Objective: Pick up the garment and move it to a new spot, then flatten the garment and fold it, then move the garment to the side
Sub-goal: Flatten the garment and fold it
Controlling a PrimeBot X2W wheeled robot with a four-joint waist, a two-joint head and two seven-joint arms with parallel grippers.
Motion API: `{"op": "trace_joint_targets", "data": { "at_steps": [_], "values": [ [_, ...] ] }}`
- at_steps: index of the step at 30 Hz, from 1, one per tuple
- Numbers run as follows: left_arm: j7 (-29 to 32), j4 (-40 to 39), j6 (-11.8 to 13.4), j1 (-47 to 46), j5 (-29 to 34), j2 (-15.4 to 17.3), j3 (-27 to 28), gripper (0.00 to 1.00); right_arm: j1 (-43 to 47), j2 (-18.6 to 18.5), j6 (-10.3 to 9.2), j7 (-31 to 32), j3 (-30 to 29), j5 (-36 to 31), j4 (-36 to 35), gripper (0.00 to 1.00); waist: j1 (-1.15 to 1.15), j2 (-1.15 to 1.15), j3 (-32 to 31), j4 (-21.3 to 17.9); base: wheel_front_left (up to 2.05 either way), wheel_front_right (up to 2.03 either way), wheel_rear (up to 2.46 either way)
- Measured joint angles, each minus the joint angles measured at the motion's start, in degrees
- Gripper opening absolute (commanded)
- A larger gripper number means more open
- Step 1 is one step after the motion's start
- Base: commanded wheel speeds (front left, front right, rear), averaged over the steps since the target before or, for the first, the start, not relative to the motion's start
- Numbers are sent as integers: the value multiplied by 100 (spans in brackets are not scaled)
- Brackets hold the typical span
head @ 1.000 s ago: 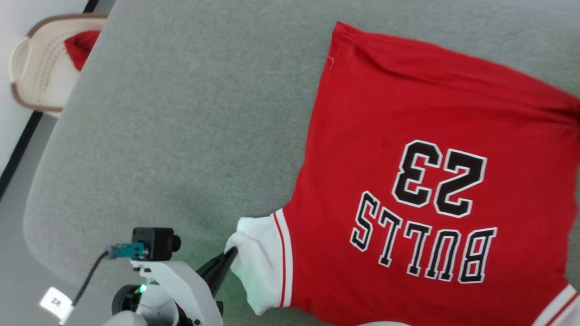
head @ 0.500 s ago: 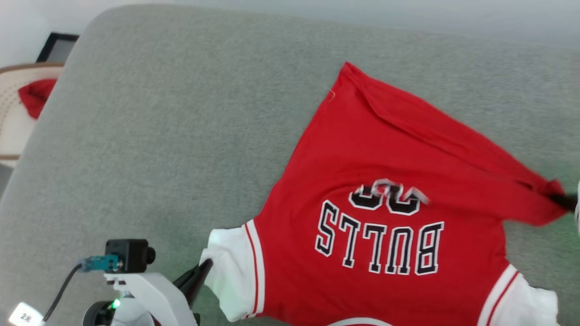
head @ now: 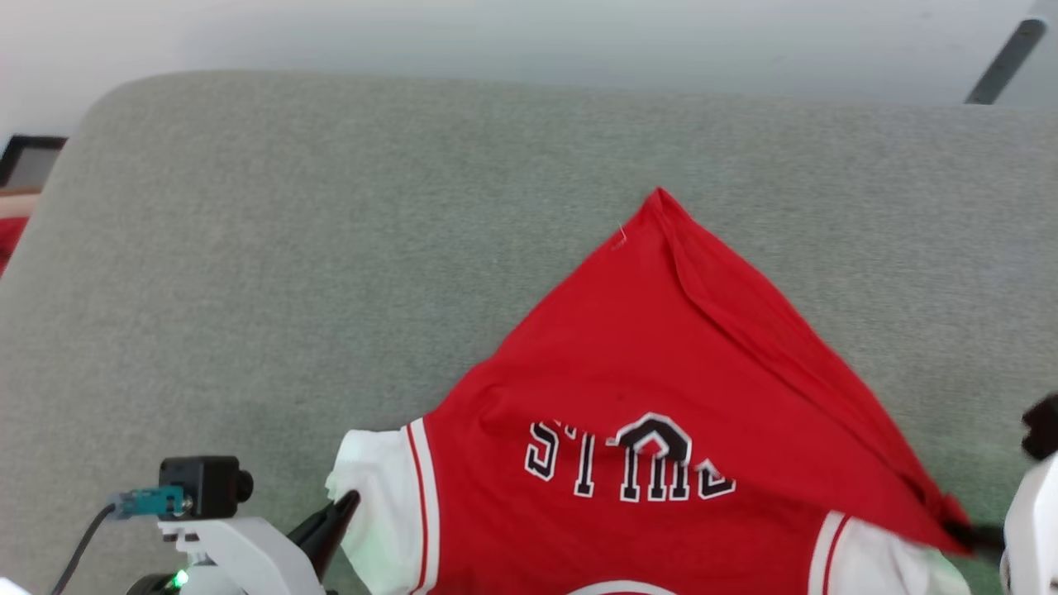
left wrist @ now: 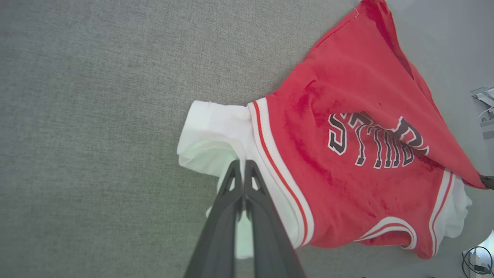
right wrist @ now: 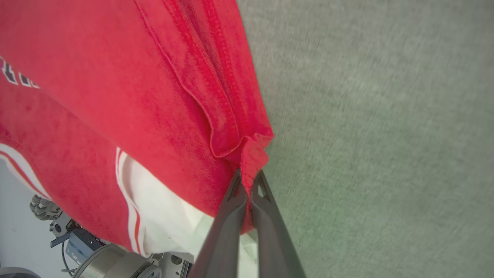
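garment (head: 661,347): soft red cloth, dull, a little fuzzy, with neat stitches along the hem
sleeves (left wrist: 212,127): soft white cloth, thin, not shiny
letters (head: 628,471): flat black and white print, smooth
grey cover (head: 289,248): rough woven cloth, dull, upper left of the head view
left gripper (left wrist: 243,164): dark plastic, smooth, dull
right gripper (right wrist: 249,175): dark plastic, smooth, dull
arm shell (head: 240,545): white plastic, smooth, a bit shiny, lower left
round part (right wrist: 108,262): grey metal, shiny, lower left of the right wrist view

We note the red, white-sleeved jersey T-shirt (head: 661,355) draped over its own black lettering (head: 628,471), hiding part; the collar (head: 620,586) is cropped by the lower edge.
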Motion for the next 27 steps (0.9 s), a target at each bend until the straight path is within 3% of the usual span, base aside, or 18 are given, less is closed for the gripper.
{"op": "trace_joint_targets", "data": {
  "at_steps": [9,16,17,18,19,27],
  "values": [
    [-96,-75,23,148,-42,51,71,0,1163,567,0,-68,-379,-277,-474,0,0,0,-85,-276,0,0,0],
    [-132,-99,31,185,-44,64,90,0,1398,800,0,-267,-405,-560,-487,0,0,0,-62,-406,0,0,0],
    [-133,-98,29,183,-44,64,90,0,1392,804,0,-294,-375,-568,-487,28,0,0,-57,-417,0,0,0],
    [-134,-98,16,183,-44,64,90,0,1382,810,0,-343,-356,-586,-489,72,0,0,-54,-428,0,0,0],
    [-135,-96,14,182,-44,64,90,0,1366,821,0,-376,-353,-602,-492,100,0,0,-51,-436,0,0,0],
    [-146,-79,7,178,-44,46,81,0,1234,761,0,-325,-388,-614,-960,100,0,0,-95,-431,0,0,0]
  ]
}}
